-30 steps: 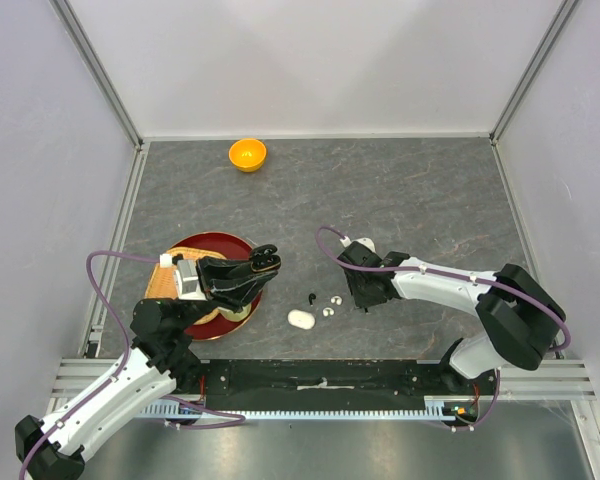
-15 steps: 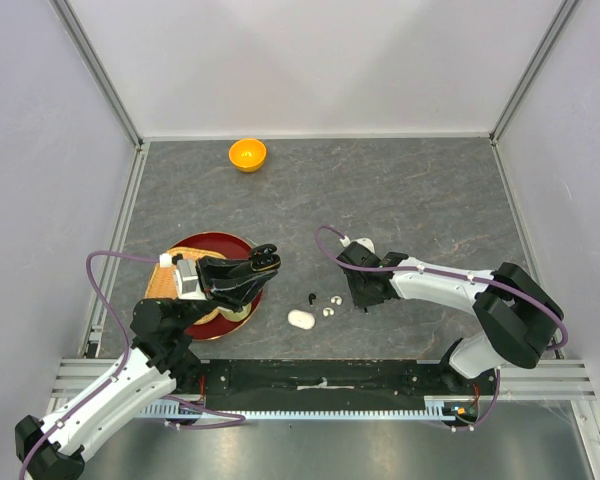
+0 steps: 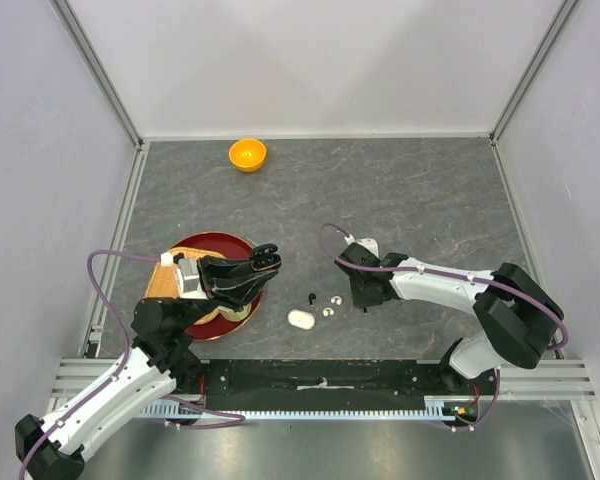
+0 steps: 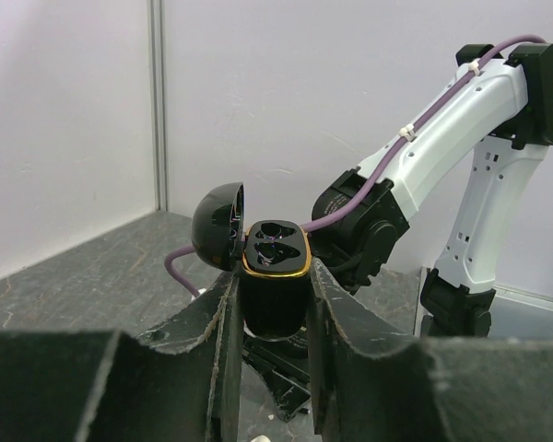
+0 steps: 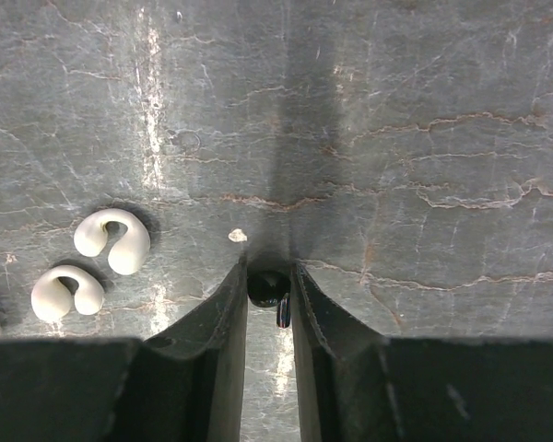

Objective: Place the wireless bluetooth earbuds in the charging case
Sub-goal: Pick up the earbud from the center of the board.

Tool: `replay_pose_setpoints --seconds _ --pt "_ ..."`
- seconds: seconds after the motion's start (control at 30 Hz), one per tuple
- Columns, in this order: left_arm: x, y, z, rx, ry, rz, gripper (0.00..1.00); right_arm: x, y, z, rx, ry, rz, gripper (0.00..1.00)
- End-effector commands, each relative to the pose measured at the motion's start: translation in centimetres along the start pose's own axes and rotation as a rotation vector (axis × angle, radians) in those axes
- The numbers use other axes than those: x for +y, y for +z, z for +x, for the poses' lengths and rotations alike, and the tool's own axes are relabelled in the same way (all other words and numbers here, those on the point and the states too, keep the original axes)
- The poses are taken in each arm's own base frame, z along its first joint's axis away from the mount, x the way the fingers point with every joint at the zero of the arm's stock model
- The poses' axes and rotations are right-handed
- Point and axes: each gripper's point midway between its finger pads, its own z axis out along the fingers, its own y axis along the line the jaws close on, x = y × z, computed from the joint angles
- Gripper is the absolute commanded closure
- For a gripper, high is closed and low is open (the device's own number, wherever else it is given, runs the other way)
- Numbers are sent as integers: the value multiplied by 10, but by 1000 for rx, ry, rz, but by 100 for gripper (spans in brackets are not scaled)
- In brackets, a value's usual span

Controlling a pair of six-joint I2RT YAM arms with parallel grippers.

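Note:
My left gripper [image 4: 275, 308] is shut on the black charging case [image 4: 275, 276], held up with its lid [image 4: 217, 226] flipped open and both wells empty. From above, the case [image 3: 264, 258] hangs over the edge of a red bowl [image 3: 220, 240]. My right gripper [image 3: 363, 301] is down at the table, its jaws pressed against both sides of a black earbud [image 5: 269, 288] with a short stem. Two white earbuds [image 5: 112, 241] [image 5: 67, 292] lie to its left. Another black earbud [image 3: 311, 297] lies on the table beyond the white earbuds [image 3: 332, 305].
A white closed case [image 3: 301, 319] lies near the front edge. An orange bowl [image 3: 247, 154] stands at the back. A tan board [image 3: 158, 288] sits on the red bowl on the left. The right arm [image 4: 479, 138] shows behind the case in the left wrist view.
The right gripper's jaws have narrowed onto the black earbud. The left arm and the case have stayed still.

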Motion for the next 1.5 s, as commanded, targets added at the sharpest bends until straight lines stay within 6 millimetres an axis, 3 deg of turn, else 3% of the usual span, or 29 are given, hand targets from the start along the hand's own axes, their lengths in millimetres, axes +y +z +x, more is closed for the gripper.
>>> replay_pose_setpoints --seconds 0.0,0.27,0.53,0.8,1.47 --pt "2 4 -15 -42 23 -13 98 -14 9 9 -3 71 79 72" --pt "2 4 -16 -43 23 -16 98 -17 1 0 -59 151 83 64" --pt "3 5 -13 -32 18 -17 98 -6 -9 -9 -89 48 -3 52" --pt "4 5 -14 -38 17 -23 98 1 -5 -3 -57 -14 -42 52" --pt "3 4 -14 -39 13 -20 98 -6 1 6 -37 -7 -18 61"
